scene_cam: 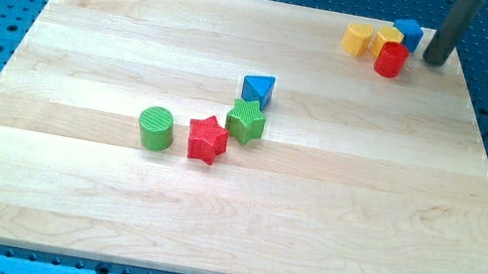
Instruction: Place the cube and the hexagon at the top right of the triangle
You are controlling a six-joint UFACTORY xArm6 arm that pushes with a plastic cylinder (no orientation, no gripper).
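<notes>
Tip [433,62] rests just right of blue cube [407,32]; no end effector state can be told.

The rod's upper part is cut off by the view's top edge. Just left of my tip [435,61], the red block [391,59] partly hides a yellow block [387,39].

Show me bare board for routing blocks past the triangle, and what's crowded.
Free: the strip from the blue triangle up to the corner cluster, the whole left side beyond the green cylinder, and everything below the red star. Crowded: the top-right corner, where yellow hexagon, yellow block, blue cube, red block and my tip bunch; also the triangle-green star chain.
</notes>
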